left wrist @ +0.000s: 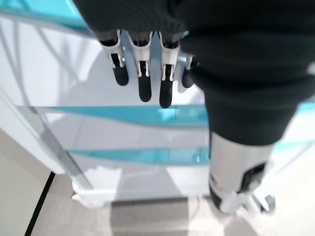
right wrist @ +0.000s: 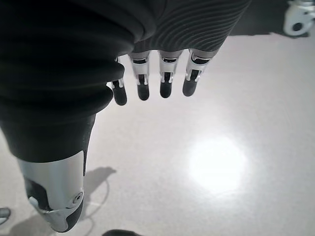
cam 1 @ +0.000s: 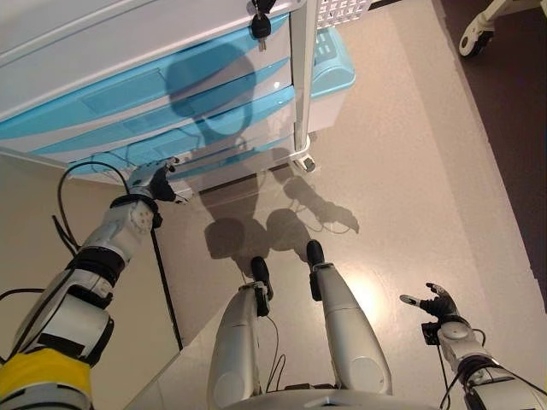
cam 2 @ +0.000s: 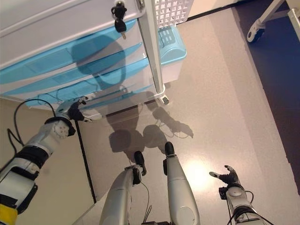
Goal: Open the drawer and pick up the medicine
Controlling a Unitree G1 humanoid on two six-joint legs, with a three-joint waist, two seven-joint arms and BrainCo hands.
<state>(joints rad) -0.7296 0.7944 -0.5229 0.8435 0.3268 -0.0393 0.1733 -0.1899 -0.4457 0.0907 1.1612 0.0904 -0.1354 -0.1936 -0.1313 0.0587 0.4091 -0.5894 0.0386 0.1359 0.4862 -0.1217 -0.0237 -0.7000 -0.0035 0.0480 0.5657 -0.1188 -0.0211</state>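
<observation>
- A white drawer cabinet (cam 1: 128, 77) with light-blue drawer fronts stands on the grey floor (cam 1: 410, 171) ahead of the robot, on small castors.
- All visible drawers (left wrist: 133, 115) sit flush with the cabinet front; none is pulled out.
- The medicine shows in no view; its location cannot be determined.
- A key on a dark fob (cam 1: 261, 21) hangs from a lock at the upper right corner of the cabinet front.
- A light-blue bin (cam 1: 332, 73) with a white lower part stands just beside the cabinet's right side, and a white lattice basket (cam 2: 173, 10) shows above it.
- The left hand (cam 1: 158, 181) is raised to the lower drawers near the cabinet's bottom edge. In its wrist view the fingers (left wrist: 142, 73) are straight and extended toward the drawer front, holding nothing; contact with the front cannot be confirmed.
- The right hand (cam 1: 438, 303) hangs low at the robot's right, well apart from the cabinet, over bare floor. Its fingers (right wrist: 165, 81) are relaxed and spread, holding nothing.
- A white wheeled leg (cam 1: 479, 30) of another piece of equipment shows at the far right.
</observation>
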